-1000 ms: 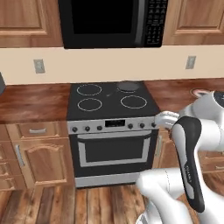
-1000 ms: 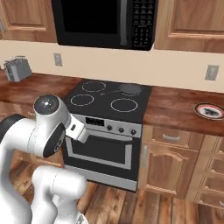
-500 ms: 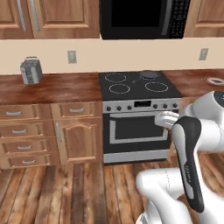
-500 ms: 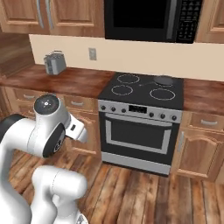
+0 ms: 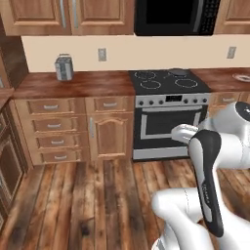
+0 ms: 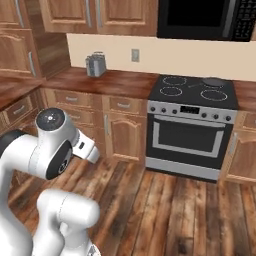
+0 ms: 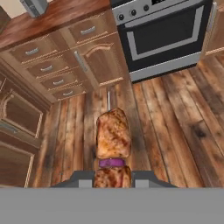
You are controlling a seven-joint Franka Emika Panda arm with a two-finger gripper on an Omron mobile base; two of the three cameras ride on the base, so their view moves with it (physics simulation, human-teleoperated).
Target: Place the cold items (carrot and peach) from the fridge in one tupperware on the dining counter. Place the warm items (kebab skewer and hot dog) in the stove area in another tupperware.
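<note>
- Since the earlier frames the whole scene slides right in both base views: the base has driven and turned, so the stove sits further right and a long run of wooden counter with drawers has come into sight on the left.
- One stove (image 5: pixel 170 114) stands against the wall, with four burners on top and one dark pan on the rear right burner.
- One black microwave (image 5: pixel 177 16) hangs above it.
- One wooden counter (image 5: pixel 73 84) runs left of the stove; the drawer stack below it shows four drawers.
- One metal toaster (image 5: pixel 64 67) stands on that counter, near the wall.
- One white arm (image 5: pixel 210 180) is folded close to its own body, elbow high, with the hand angled down at the plank floor (image 7: pixel 175 118) in front of the cabinets.
- One kebab skewer (image 7: pixel 113 140) is clamped between the closed fingers of the gripper (image 7: pixel 113 178): its near chunk sits between the fingertips, a purple slice and a larger browned chunk lie just beyond, and the thin metal tip points away toward the cabinets.
</note>
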